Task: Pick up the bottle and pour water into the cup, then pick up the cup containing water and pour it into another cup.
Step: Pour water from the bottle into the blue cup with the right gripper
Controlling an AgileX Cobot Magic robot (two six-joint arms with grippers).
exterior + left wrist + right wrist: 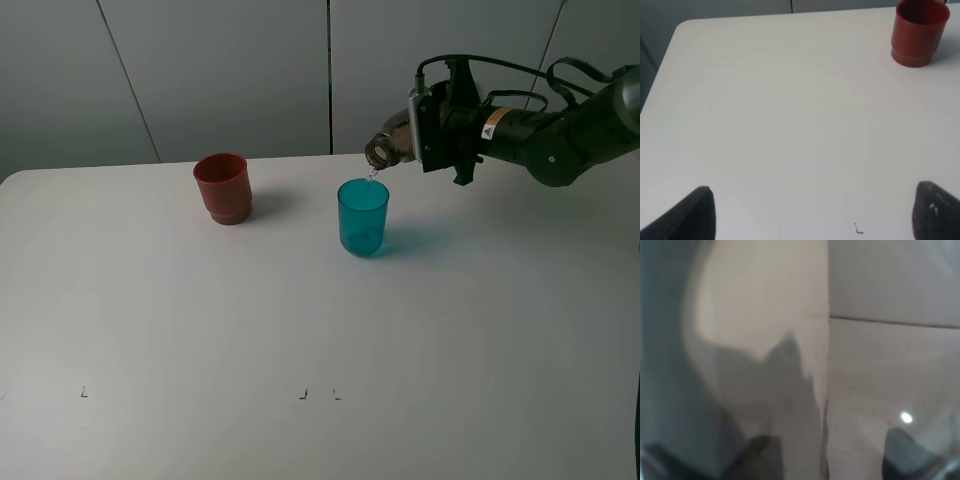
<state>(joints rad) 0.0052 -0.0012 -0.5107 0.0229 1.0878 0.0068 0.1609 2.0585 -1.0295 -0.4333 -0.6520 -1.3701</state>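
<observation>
Bottle (386,148) tipped over the cup (362,217)
From up high, the right gripper (418,135) clamps the bottle, neck down at the cup's rim, and another cup (222,187) stands well apart on the table (150,320). In the left wrist view, the left gripper (815,207) is spread wide, with the red one beyond. The right wrist view is a blur.

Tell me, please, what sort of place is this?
Probably a robot test bench in a lab: a white table with small black marks, plain grey wall panels, and a robot arm holding a bottle tipped over a teal cup.
</observation>
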